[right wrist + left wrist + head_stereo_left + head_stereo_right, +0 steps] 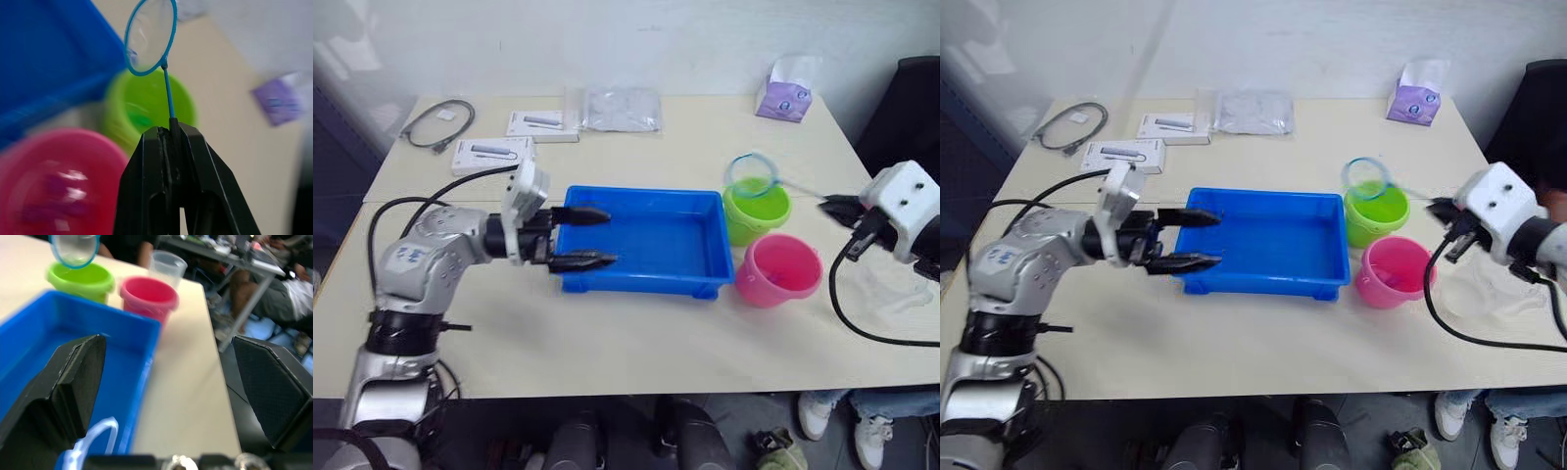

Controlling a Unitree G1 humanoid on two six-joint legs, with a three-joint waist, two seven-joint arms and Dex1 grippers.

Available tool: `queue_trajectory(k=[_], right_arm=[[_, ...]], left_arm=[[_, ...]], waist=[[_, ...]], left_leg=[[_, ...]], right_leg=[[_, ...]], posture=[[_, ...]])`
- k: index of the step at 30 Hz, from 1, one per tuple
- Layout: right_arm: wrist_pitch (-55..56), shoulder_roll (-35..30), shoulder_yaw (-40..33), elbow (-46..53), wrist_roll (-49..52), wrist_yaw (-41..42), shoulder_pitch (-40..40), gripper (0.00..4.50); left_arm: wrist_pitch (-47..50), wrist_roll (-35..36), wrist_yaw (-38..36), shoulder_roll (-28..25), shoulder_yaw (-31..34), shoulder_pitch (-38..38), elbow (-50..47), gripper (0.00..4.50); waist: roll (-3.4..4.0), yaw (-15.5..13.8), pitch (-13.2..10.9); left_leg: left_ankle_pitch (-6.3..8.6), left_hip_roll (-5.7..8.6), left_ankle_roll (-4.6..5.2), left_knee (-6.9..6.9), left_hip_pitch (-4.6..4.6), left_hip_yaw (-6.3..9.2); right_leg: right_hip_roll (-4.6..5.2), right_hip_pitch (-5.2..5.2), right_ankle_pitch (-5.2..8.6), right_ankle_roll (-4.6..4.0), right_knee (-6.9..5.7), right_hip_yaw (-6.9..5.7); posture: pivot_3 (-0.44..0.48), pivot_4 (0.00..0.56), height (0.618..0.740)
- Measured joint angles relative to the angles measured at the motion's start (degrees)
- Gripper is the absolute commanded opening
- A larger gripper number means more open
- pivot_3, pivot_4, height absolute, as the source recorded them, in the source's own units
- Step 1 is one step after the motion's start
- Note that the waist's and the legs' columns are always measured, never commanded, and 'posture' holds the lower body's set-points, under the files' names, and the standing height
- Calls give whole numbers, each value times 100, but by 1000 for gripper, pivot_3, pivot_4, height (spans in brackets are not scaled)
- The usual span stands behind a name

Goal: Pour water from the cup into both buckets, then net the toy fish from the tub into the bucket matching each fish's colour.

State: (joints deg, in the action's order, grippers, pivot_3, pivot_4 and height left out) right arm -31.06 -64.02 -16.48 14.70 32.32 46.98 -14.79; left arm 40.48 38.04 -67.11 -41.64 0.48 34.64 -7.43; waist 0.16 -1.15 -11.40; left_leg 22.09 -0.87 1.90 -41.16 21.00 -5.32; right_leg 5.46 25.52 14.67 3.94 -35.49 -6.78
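Now the blue tub sits in the middle of the table, and everything else is placed around it. The left gripper reaches over the tub's left end with its two black fingers spread wide apart, holding nothing. On the tub's right side stand the two buckets. The green bucket is next to the tub's far right corner, and the pink bucket is next to its near right corner. The buckets stand just beside each other. The right gripper is past the buckets, away from the tub, and its fingers are pinched tight on the thin handle of the net. The net's blue hoop hangs above the green bucket. A clear cup stands beyond the pink bucket, on the side away from the tub.
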Motion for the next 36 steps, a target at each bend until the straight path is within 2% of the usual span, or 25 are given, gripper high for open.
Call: queue_trajectory(k=[4,8,12,17,20,24,27,29,30,32,36], right_arm=[[-1290,1,-104,760,1586,580,-62,0],[-1535,-37,515,1172,1812,1190,214,0],[-1097,4,1343,1186,1111,1620,423,0],[203,858,2756,521,-586,1562,439,0],[766,991,3112,145,-1222,1588,427,0],[958,1168,3143,-2,-1458,1575,333,1627],[801,1196,2910,69,-1397,1522,316,3195],[644,1012,2413,316,-1228,1491,467,4237],[533,890,2048,479,-1094,1481,651,4420],[334,700,1396,724,-889,1475,1001,4420],[-13,723,-553,1275,-472,1453,2140,4420]], left_arm=[[359,451,-460,-910,417,-726,-832,4427],[500,750,-892,-1717,1021,-1550,-1504,4427],[486,786,-913,-1845,1220,-2181,-1892,4427],[364,685,-499,-1782,1298,-2660,-2142,4427],[249,549,-281,-1762,1298,-2710,-2109,4427],[180,522,-138,-1717,1290,-2614,-1936,4500],[103,503,-138,-1716,1256,-2544,-1761,4500],[57,491,-151,-1699,1203,-2477,-1592,4500],[30,491,-173,-1663,1173,-2424,-1500,4500],[-10,475,-183,-1602,1162,-2376,-1329,4500],[-183,357,-176,-1453,1066,-2197,-864,4500]], waist=[[-3,-21,1],[-5,-44,2],[-6,-32,3],[-17,-5,9],[-12,-17,7],[-13,-19,7],[-12,-14,7],[-12,-32,6],[-12,-53,6],[-14,-57,7],[-15,-64,8]], left_leg=[[2,2,3,-3,1,8],[5,11,7,-3,2,13],[5,14,8,-4,1,7],[6,9,0,1,-8,-3],[6,13,0,-1,-7,-5],[6,11,0,-3,-7,-3],[6,10,0,-2,-7,-5],[6,11,0,-2,-5,-2],[6,13,1,-2,-2,1],[6,14,1,-2,-3,2],[7,13,1,-1,-5,-1]], right_leg=[[12,-5,0,-1,2,-4],[19,-11,0,-1,10,-6],[15,-10,-1,1,8,-4],[2,-6,2,-3,1,0],[-4,-3,2,-4,-2,0],[-4,-5,2,-4,-2,-2],[-4,-4,2,-4,-3,-1],[-4,-4,2,-4,-2,-4],[-3,-5,2,-4,-1,-8],[-2,-6,2,-4,0,-8],[-6,-7,2,-3,-3,-5]], posture=[[0,150,740],[0,150,740],[0,150,740],[0,150,740],[0,150,740],[0,150,740],[0,150,740],[0,150,740],[0,150,740],[0,150,740],[0,150,740]])
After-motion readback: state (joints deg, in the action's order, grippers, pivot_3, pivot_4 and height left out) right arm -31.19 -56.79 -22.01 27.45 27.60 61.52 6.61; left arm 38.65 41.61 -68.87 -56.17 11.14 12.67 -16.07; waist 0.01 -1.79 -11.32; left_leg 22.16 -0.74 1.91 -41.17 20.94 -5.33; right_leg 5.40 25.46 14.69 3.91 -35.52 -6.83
